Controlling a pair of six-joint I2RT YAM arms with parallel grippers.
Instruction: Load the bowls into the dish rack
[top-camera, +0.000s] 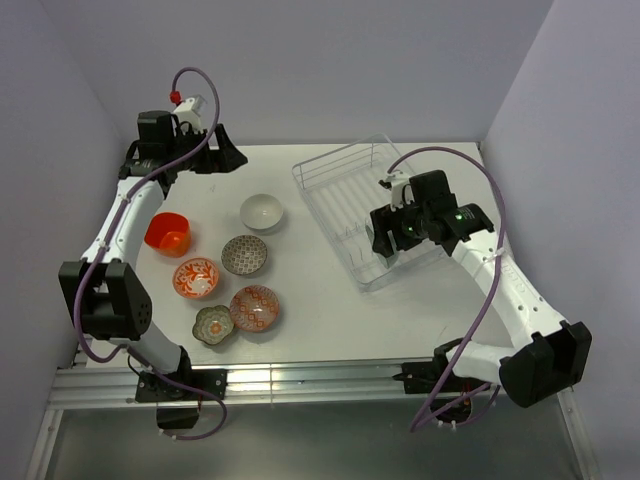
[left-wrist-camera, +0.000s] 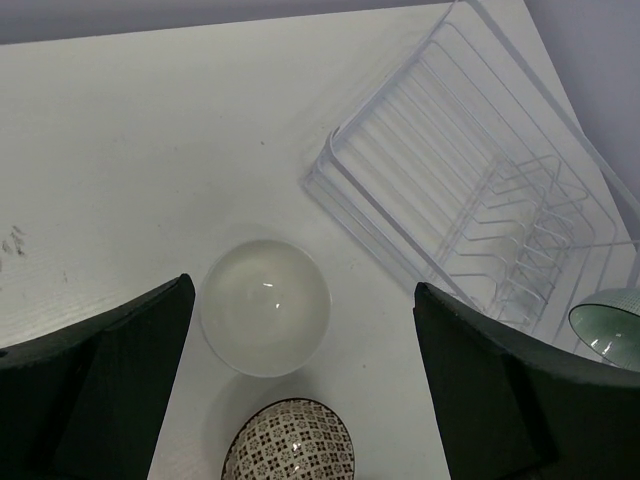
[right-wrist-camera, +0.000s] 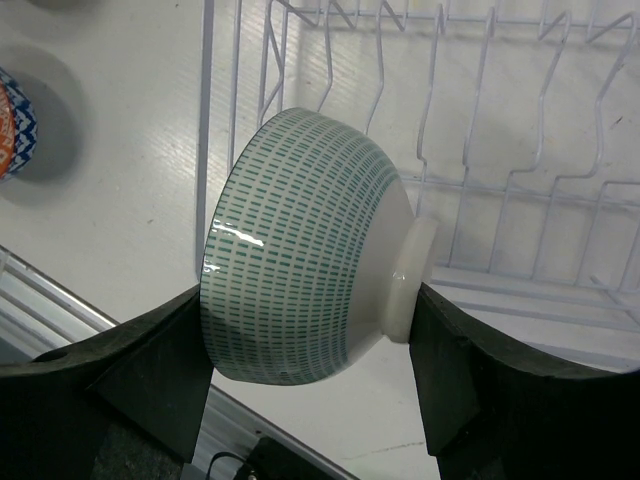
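While R gripper holds bowl, rack beneath

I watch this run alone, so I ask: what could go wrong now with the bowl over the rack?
The right hand holds the white bowl with teal dashes on its side, one finger at the rim, one at the foot; it might slip. Lowered crookedly, it could catch on the clear wire dish rack and push it.

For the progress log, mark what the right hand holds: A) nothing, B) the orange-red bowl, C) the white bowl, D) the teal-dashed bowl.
D: the right hand pinches the teal-dashed bowl, tipped on its side, at the dish rack.
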